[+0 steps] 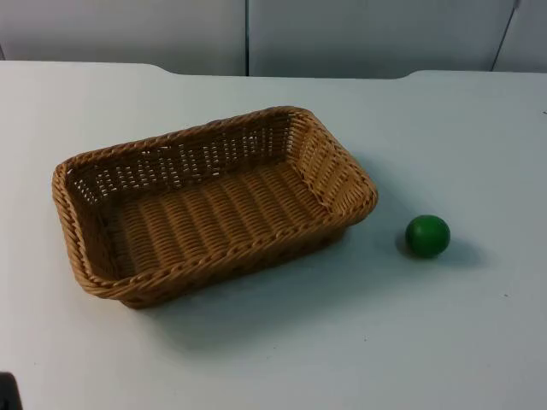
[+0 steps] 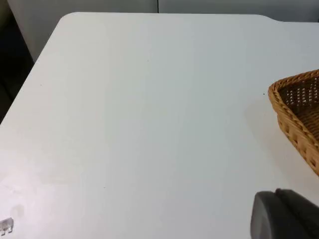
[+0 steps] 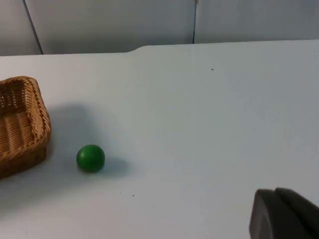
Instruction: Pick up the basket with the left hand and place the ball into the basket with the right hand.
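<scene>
White surface point(image 1: 273, 350) holds the basket point(image 1: 209, 205) flat and empty, with the green ball point(image 1: 427, 236) just beside it, so you can reach both. Each arm's tool waits back, and both are shut.

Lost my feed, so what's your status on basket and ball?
Both arms waiting, fingers shut. Wicker basket empty, flat on the table. Green ball beside it, apart, untouched. Nothing between them.
</scene>
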Available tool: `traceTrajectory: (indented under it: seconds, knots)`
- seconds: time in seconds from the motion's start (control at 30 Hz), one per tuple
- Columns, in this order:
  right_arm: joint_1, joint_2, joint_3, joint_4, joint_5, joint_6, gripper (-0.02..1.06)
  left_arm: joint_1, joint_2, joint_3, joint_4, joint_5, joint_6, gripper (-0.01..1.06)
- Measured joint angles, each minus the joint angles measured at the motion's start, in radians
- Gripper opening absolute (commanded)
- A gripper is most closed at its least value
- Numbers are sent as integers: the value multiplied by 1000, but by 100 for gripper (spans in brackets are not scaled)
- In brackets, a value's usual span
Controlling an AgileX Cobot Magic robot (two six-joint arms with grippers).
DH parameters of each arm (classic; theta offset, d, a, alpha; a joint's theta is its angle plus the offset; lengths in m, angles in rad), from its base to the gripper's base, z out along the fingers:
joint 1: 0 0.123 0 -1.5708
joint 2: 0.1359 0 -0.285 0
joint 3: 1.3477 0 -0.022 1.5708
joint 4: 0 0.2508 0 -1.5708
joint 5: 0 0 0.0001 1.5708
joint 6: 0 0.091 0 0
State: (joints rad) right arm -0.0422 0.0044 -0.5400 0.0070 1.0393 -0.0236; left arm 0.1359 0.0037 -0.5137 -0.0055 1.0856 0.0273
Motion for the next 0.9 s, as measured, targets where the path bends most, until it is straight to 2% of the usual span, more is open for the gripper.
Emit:
traceTrajectory:
  seconds: [0.13,0.2,0.23,0.3,0.37,0.4,0.5,0.7,0.73,0.9]
  knots:
    - [0,0,0,0,0,0,0,0,0,0,-31,0,0,0]
    - [0,0,0,0,0,0,0,0,27,-14,-169,31,-2,0]
    - [0,0,0,0,0,0,0,0,27,-14,-169,31,-2,0]
    - [0,0,0,-7,0,0,0,0,112,-30,-379,71,33,0]
    - [0,0,0,-7,0,0,0,0,270,-31,-634,102,141,0]
    - [0,0,0,-7,0,0,0,0,270,-31,-634,102,141,0]
    - [0,0,0,-7,0,0,0,0,440,-31,-748,89,227,0]
    - [0,0,0,-7,0,0,0,0,682,-31,-797,-11,299,0]
    - [0,0,0,-7,0,0,0,0,682,-31,-797,-11,299,0]
    - [0,0,0,-7,0,0,0,0,930,-31,-884,-36,374,0]
